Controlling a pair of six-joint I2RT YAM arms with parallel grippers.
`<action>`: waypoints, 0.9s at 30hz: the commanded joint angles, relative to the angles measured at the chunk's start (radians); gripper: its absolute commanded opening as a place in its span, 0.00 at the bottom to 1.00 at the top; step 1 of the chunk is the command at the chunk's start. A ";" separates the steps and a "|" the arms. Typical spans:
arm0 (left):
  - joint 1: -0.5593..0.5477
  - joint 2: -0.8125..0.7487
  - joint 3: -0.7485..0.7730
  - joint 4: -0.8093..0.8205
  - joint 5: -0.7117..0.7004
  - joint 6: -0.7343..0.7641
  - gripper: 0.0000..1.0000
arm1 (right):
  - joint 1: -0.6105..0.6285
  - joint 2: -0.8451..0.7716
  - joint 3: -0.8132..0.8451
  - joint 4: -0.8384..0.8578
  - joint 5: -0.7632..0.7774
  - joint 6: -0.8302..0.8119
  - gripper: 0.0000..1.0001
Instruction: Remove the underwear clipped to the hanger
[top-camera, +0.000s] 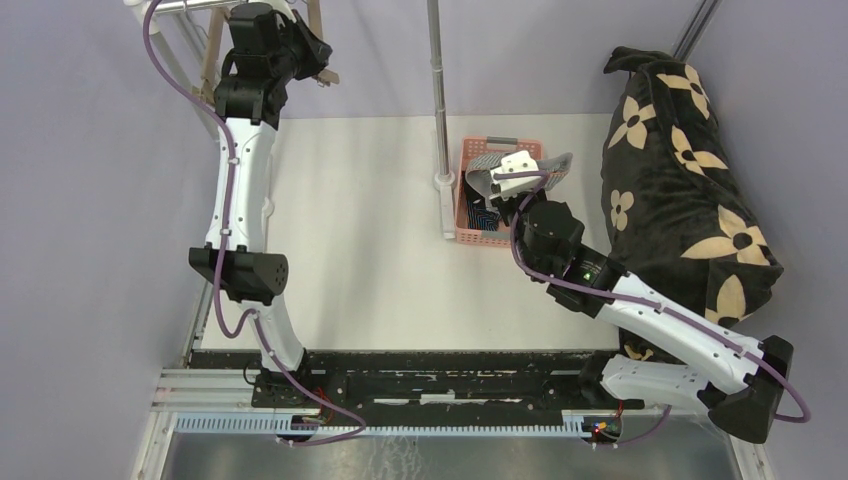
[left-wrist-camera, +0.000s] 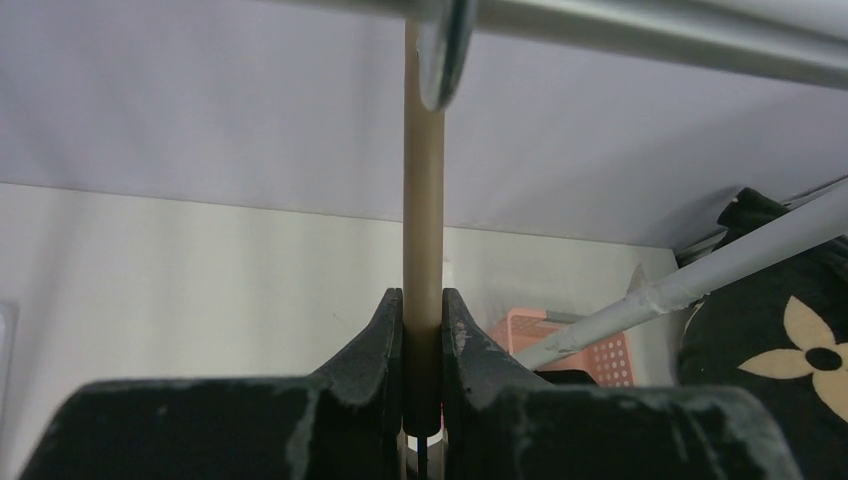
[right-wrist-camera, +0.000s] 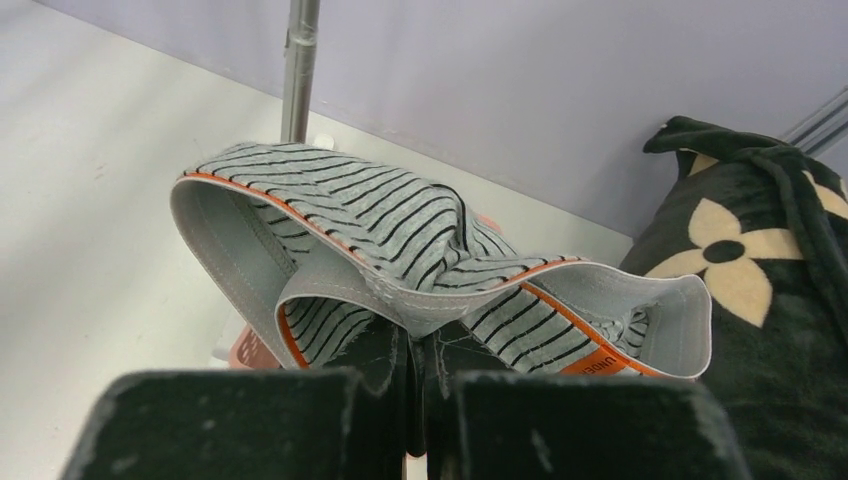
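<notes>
My right gripper (right-wrist-camera: 420, 335) is shut on a grey underwear (right-wrist-camera: 390, 215) with thin black stripes and orange trim, bunched over its fingertips. From above, that gripper (top-camera: 510, 185) hangs over the pink basket (top-camera: 470, 236), with the grey underwear (top-camera: 556, 165) draped around it. A navy striped underwear (top-camera: 484, 216) lies inside the basket. My left gripper (left-wrist-camera: 422, 300) is shut on the tan wooden bar of the hanger (left-wrist-camera: 423, 190), whose metal hook (left-wrist-camera: 445, 50) sits on the rail (left-wrist-camera: 650, 30). In the top view the left gripper (top-camera: 315, 58) is raised at the far left by the hanger (top-camera: 318, 25).
A large black cushion with tan flowers (top-camera: 680, 200) lies at the right edge of the table, close to the right arm. An upright metal pole (top-camera: 437, 90) stands just left of the basket. A slanted white rod (left-wrist-camera: 700, 280) crosses the left wrist view.
</notes>
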 joint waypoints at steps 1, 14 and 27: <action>0.005 -0.056 -0.037 0.031 -0.009 0.001 0.06 | -0.004 -0.027 0.039 0.035 -0.041 0.054 0.01; 0.005 -0.149 -0.121 0.026 -0.008 0.029 0.50 | -0.004 -0.087 0.015 0.007 -0.091 0.095 0.01; 0.004 -0.190 -0.153 0.028 -0.017 0.051 0.99 | -0.004 -0.093 0.011 -0.005 -0.102 0.105 0.01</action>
